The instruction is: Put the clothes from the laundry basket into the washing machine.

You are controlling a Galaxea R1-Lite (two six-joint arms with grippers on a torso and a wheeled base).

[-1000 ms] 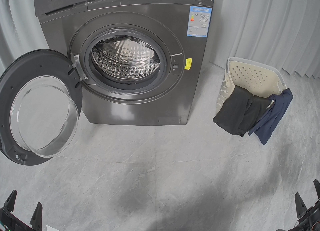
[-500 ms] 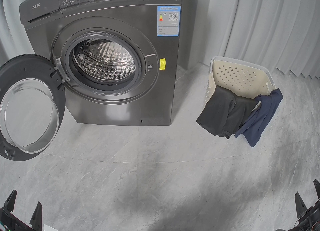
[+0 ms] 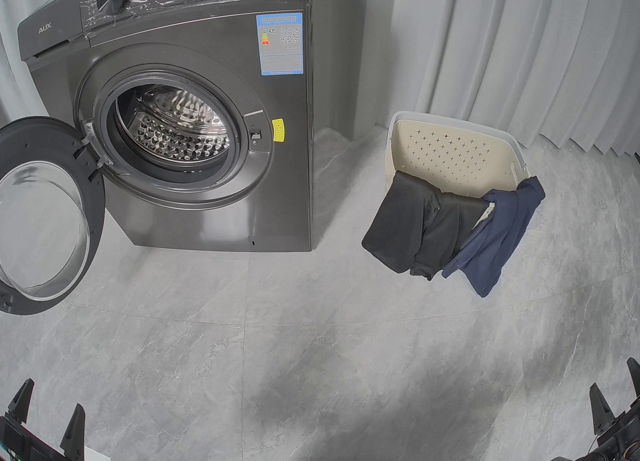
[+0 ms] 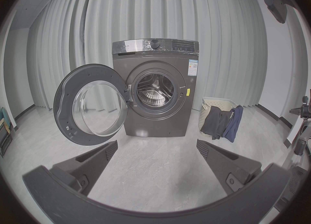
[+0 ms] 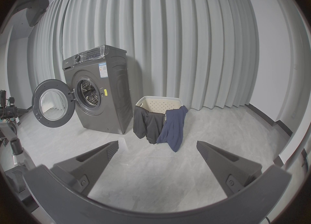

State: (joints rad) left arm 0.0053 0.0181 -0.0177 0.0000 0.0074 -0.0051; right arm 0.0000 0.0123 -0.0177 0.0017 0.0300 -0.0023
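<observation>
Left gripper (image 3: pixel 48 409) and right gripper (image 3: pixel 617 392), head view: both spread, empty, well apart from laundry basket (image 3: pixel 453 124); black garment (image 3: pixel 420 229), navy garment (image 3: pixel 497 239) draped over its front rim. Left wrist view: washing machine (image 4: pixel 155 117), door (image 4: pixel 90 104) wide open. Right wrist view: approach step, likely; next, close in, pinch a garment; basket bottom hidden.

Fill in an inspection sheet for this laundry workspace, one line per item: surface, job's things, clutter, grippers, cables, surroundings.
surface: grey tiled floor.
job's things: washing machine with door swung open to the robot's left; no clothes visible in the drum. Cream laundry basket stands apart on the machine's right; black garment and navy garment hang over its front rim.
clutter: nothing seen.
grippers: left gripper and right gripper both open, empty, far from the basket.
cables: nothing seen.
surroundings: pleated curtains behind machine and basket.
</observation>
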